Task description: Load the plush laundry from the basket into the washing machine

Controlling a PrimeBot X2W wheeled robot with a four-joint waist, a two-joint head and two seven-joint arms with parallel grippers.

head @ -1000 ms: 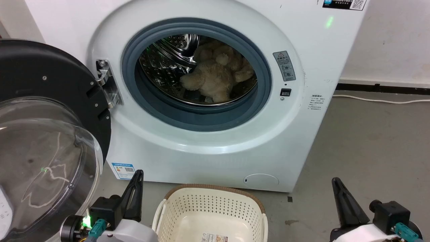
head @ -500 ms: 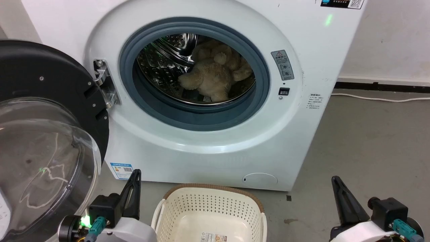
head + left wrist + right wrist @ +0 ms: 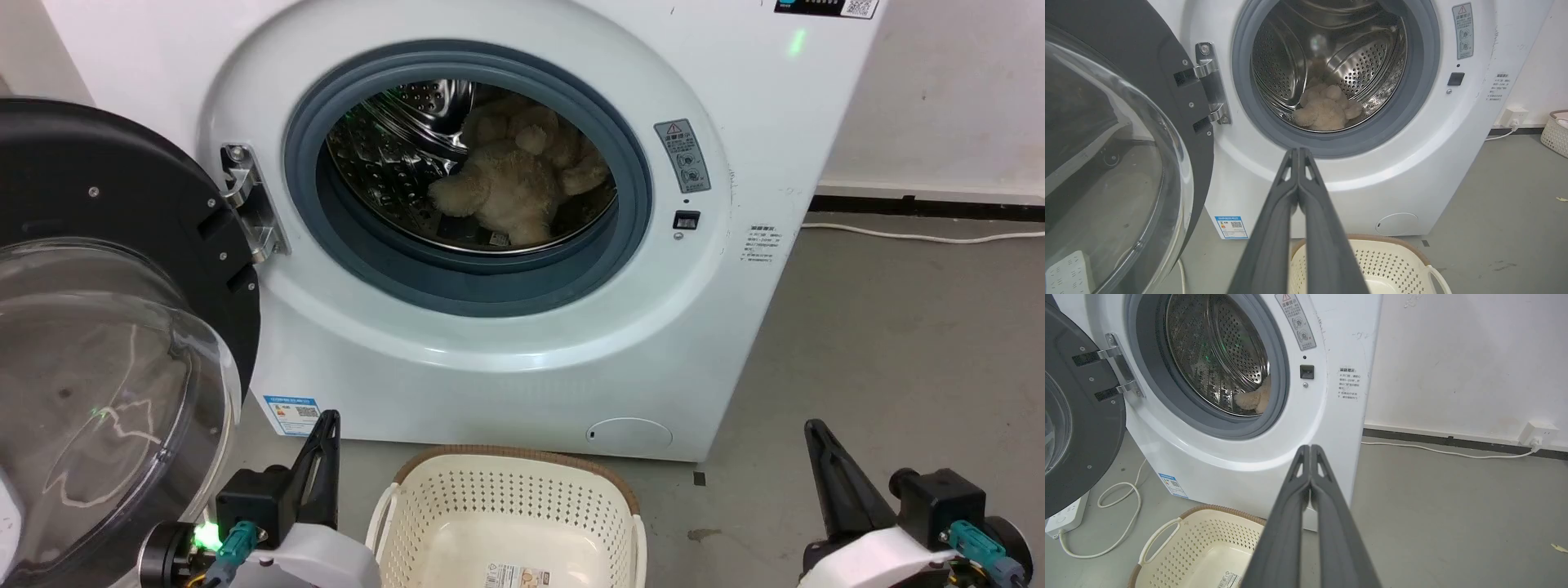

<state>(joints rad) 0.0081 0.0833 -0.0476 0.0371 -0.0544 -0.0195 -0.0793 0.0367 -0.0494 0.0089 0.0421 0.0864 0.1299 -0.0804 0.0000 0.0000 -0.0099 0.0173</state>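
One round door (image 3: 122, 204) is hanging wide open across the left of the head view, its clear dome bulging toward the camera. Just right of it, at the lower left, the left gripper (image 3: 327, 433) is pointing up the frame with its two dark fingers pressed together, holding nothing. In the upper middle, the washing machine (image 3: 506, 384) is showing its steel drum (image 3: 384, 163). The stuffed toy (image 3: 514, 188) is lying inside on the drum's lower wall, fully behind the grey seal (image 3: 465, 286). At the bottom centre, the basket (image 3: 510, 456) is sitting on the floor just in front of the machine, carrying nothing but the label on its bottom. At the lower right, the right gripper (image 3: 818, 441) is likewise standing pinched shut and empty, well apart from the machine.

Against the pictures of a second ago, the whole scene is drifting slightly to the left, so the camera is moving, not the things. The toy is lying just as it was, and both grippers are staying shut. In my judgement the loading is done, and only the door may be waiting to be shut.
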